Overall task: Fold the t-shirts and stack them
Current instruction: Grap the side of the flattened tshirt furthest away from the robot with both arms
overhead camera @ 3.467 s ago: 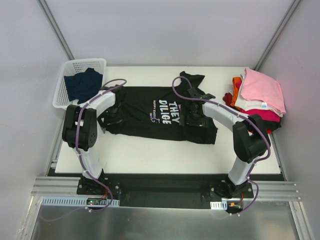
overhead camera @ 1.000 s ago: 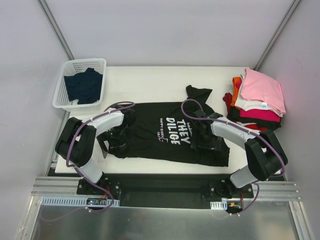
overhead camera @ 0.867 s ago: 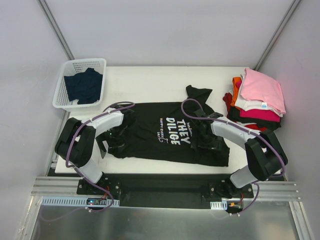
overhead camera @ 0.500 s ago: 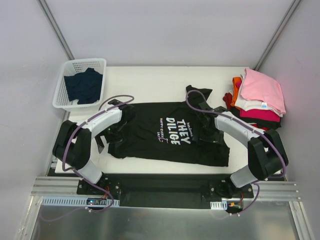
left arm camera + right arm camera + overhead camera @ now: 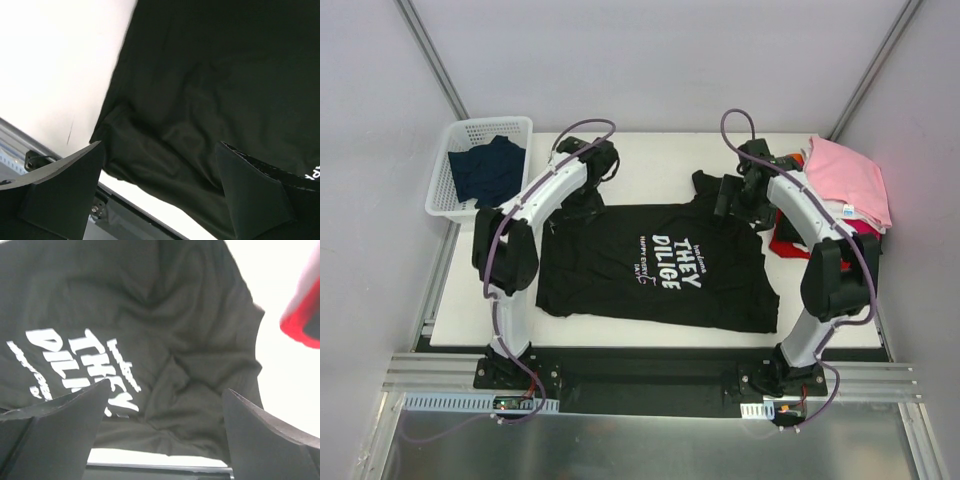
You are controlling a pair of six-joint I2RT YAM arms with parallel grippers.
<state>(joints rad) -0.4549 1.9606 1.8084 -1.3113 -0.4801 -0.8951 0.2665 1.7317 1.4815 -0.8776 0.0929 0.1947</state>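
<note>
Having moved to far edge of black t-shirt (image 5: pixel 650 290), left gripper (image 5: pixel 160 147), right gripper (image 5: pixel 165 387) agape

Tee (image 5: pixel 650 262) between basket (image 5: pixel 488 123) and stack (image 5: pixel 847 180)

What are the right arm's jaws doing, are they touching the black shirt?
Apart. The right wrist view shows the right gripper, jaws open, hanging above the flat black shirt, with nothing pinched.
</note>
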